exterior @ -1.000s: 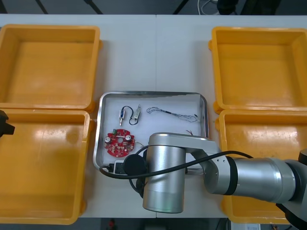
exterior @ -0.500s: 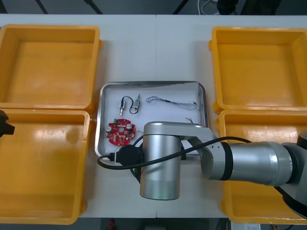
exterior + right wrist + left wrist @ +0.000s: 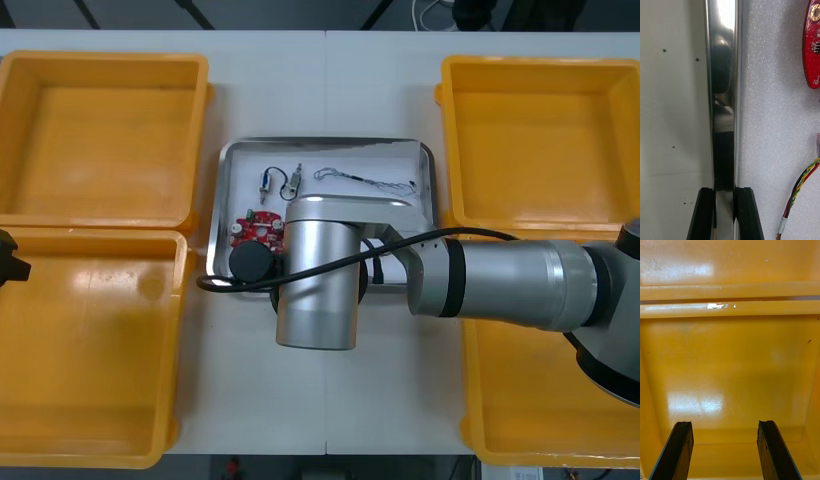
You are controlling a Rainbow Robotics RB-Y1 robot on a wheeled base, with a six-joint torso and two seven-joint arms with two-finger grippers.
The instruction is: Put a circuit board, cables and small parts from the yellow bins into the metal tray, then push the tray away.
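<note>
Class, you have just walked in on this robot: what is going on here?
The right gripper is shut on the near rim of the tray, apparently set to push it away. The tray holds a circuit board, cables and small parts. The left gripper hangs open over the near left bin, idle.

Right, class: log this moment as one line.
right gripper: shut on near rim of shiny metal tray | left gripper: open above yellow bin | tray holds: round red circuit board, cables, small metal parts
</note>
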